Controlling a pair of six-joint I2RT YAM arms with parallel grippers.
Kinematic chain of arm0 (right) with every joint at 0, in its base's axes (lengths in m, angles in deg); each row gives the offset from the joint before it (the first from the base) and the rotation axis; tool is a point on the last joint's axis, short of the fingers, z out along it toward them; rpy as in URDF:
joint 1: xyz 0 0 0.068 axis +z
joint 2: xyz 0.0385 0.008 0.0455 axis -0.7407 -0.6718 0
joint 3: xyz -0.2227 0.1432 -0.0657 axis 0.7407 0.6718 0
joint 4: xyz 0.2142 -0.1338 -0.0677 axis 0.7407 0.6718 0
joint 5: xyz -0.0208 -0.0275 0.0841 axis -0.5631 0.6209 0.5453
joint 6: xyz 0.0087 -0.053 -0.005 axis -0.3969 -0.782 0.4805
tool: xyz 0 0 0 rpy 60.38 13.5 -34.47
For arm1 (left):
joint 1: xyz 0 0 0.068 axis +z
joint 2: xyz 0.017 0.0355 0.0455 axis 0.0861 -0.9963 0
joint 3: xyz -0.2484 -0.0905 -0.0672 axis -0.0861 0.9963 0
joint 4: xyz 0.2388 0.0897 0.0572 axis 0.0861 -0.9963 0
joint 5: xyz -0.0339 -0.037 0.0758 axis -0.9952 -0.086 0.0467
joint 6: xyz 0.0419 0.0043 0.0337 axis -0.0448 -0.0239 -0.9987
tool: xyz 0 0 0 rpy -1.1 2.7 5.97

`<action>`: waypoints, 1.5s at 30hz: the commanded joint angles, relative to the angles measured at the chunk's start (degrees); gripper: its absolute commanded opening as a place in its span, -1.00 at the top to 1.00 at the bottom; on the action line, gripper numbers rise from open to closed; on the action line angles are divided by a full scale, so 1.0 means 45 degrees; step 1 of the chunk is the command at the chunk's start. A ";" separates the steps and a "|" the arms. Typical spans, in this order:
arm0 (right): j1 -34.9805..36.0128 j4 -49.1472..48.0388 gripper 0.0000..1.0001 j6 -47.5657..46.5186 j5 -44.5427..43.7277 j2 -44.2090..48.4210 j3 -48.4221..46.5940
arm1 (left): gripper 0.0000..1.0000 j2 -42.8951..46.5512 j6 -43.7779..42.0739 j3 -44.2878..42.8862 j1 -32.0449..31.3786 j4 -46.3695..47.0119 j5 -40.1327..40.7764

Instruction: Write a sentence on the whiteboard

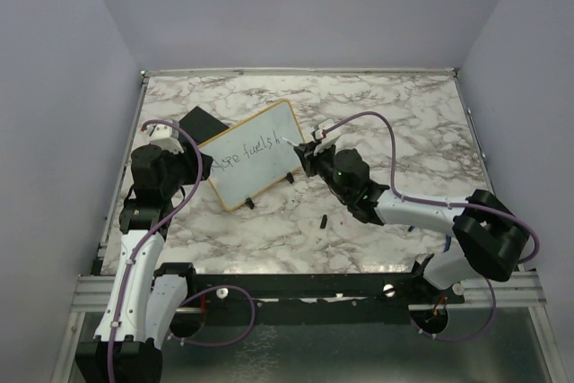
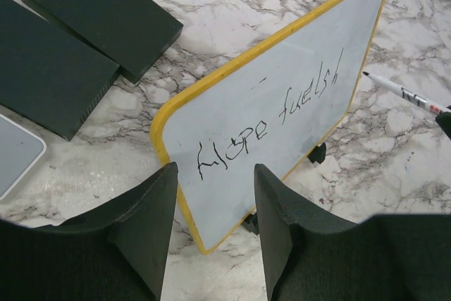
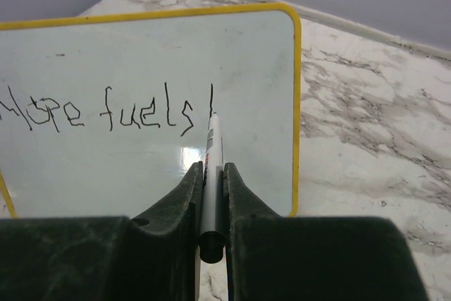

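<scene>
The whiteboard [image 1: 254, 166] stands tilted on black feet at the table's middle left, with a yellow frame. The sentence [image 1: 244, 155] reads "Hope fuels" plus an "h". My right gripper [image 1: 307, 155] is shut on a white marker [image 1: 292, 143], whose tip is held off the board just right of "fuels". In the right wrist view the marker [image 3: 213, 147] sits between the jaws of the gripper [image 3: 213, 172] in front of the whiteboard [image 3: 254, 68] and sentence [image 3: 106, 114]. My left gripper [image 2: 215, 199] is open, its fingers either side of the whiteboard's [image 2: 303, 54] near corner, below the sentence [image 2: 271, 114].
Two flat black blocks [image 2: 99, 5] [image 2: 49, 68] lie left of the board, one showing from above [image 1: 199, 122]. A pale grey rounded object [image 2: 14, 153] lies at the left edge. A small black cap [image 1: 322, 220] lies on the marble table. Purple walls enclose the table.
</scene>
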 commanded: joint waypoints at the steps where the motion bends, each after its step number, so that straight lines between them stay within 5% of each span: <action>1: 0.0110 0.0310 0.99 0.0095 -0.0310 0.0824 0.0219 | 0.00 0.0028 0.0037 0.0196 -0.0086 0.0209 -0.0143; 45: 0.0091 -0.0119 0.99 -0.0362 -0.0366 -0.1172 -0.0817 | 0.01 -0.0150 0.0026 0.0190 -0.0086 0.0221 -0.0206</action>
